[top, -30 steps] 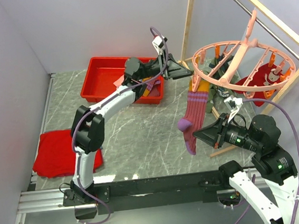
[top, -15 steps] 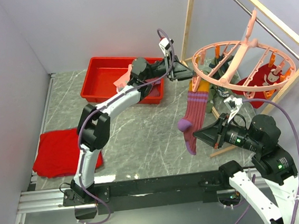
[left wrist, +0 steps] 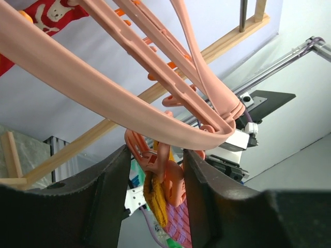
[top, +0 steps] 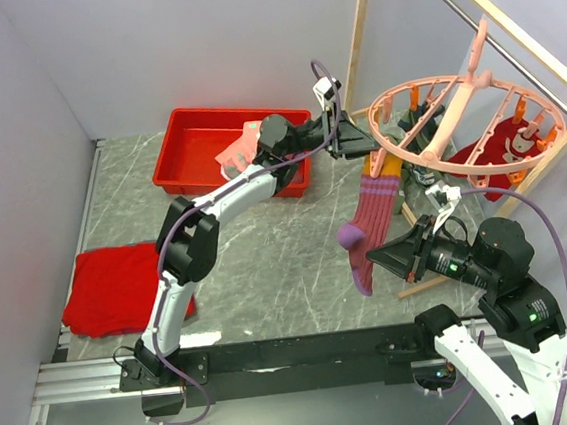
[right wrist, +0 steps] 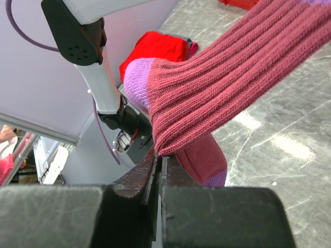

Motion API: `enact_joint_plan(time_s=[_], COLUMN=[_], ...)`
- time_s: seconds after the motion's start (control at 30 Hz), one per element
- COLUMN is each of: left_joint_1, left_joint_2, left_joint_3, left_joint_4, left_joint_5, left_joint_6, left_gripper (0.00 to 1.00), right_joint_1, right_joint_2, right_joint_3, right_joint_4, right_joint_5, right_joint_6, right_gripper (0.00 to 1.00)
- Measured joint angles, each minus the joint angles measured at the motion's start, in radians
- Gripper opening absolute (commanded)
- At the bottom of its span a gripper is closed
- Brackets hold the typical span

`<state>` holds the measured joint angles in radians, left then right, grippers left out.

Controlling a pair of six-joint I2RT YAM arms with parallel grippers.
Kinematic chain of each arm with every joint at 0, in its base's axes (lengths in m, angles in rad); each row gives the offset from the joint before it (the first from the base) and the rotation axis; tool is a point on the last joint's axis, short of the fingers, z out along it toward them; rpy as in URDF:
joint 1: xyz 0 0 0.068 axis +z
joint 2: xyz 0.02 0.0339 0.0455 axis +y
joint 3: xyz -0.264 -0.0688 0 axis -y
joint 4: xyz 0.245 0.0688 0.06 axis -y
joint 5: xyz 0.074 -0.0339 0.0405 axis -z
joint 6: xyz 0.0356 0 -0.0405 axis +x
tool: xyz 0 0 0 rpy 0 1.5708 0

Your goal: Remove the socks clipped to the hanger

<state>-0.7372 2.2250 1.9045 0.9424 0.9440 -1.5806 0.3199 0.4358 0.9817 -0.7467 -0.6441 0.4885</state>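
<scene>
1. Top external view: the round pink plastic ring hanger [top: 459, 105] hangs beneath the wooden-framed rail [top: 359, 34] at the right, above the grey marble-patterned table [top: 267, 254].
2. The left gripper [top: 366, 147] reaches the near-left rim of the ring. A long maroon ribbed knit sock [top: 372, 214] with lilac heel and toe dangles from that point.
3. Left wrist view: the two black fingers [left wrist: 98, 201] stand parted on either side of a pink plastic clip [left wrist: 165, 178] just under the rim. Both inner faces seem to touch the clip, but whether they squeeze it cannot be told. Mustard-yellow fabric sits in the clip's mouth, with maroon ribbing just below.
4. The right gripper [top: 370, 254] meets the same sock low down, between the lilac heel and toe. In the right wrist view its jaws are clenched together on the sock's lower edge, with the knit nipped in the seam between the fingers.
5. Materials: the hanger is smooth moulded plastic with slotted spokes. The sock is soft with lengthwise ribs. The fingers are matt black, one with a finely toothed edge.
6. Surroundings: a red rectangular plastic bin [top: 190, 131] stands at the far side behind the left arm. A folded red cloth [top: 105, 285] lies at the table's left edge. A red printed sock [top: 503, 141] hangs at the ring's far right.
</scene>
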Motion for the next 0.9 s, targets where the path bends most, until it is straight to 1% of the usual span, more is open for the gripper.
enact_joint_plan(time_s=[0.03, 0.2, 0.27, 0.33, 0.4, 0.6, 0.63, 0.67, 0.7, 0.8, 0.87, 0.9], left_joint_1=[0.000, 0.000, 0.000, 0.000, 0.000, 0.002, 0.002, 0.002, 0.002, 0.002, 0.002, 0.003], left_joint_2=[0.001, 0.012, 0.013, 0.013, 0.013, 0.013, 0.013, 0.013, 0.013, 0.013, 0.011, 0.006], left_joint_3=[0.001, 0.011, 0.011, 0.011, 0.012, 0.014, 0.014, 0.014, 0.015, 0.022, 0.019, 0.010], left_joint_4=[0.004, 0.036, 0.040, 0.040, 0.039, 0.019, 0.010, 0.002, -0.009, -0.064, -0.105, -0.129], left_joint_5=[0.000, -0.012, -0.023, -0.029, -0.036, -0.044, -0.043, -0.043, -0.042, -0.037, -0.033, -0.034], left_joint_6=[-0.009, -0.061, -0.070, -0.079, -0.082, -0.076, -0.069, -0.060, -0.053, -0.019, 0.008, 0.024], left_gripper=[0.42, 0.27, 0.15, 0.10, 0.01, 0.01, 0.02, 0.08, 0.23, 0.49, 0.55, 0.73], right_joint_1=[0.000, 0.000, 0.000, 0.000, 0.000, 0.000, 0.000, 0.000, 0.000, 0.000, 0.000, 0.000], right_joint_2=[0.000, 0.000, 0.000, 0.000, 0.000, -0.011, -0.017, -0.025, -0.032, -0.058, -0.068, -0.069], right_joint_3=[0.000, 0.000, 0.000, 0.000, 0.000, 0.000, 0.000, 0.000, 0.000, 0.000, 0.000, 0.000], right_joint_4=[-0.001, -0.002, -0.003, -0.004, -0.008, -0.048, -0.060, -0.071, -0.080, -0.115, -0.130, -0.140], right_joint_5=[0.000, 0.006, 0.007, 0.008, 0.007, 0.019, 0.022, 0.025, 0.027, 0.035, 0.042, 0.050], right_joint_6=[0.000, 0.000, 0.000, 0.000, 0.000, -0.010, -0.013, -0.016, -0.019, -0.027, -0.032, -0.034], right_gripper=[0.00, 0.00, 0.00, 0.00, 0.00, 0.00, 0.00, 0.00, 0.00, 0.00, 0.00, 0.00])
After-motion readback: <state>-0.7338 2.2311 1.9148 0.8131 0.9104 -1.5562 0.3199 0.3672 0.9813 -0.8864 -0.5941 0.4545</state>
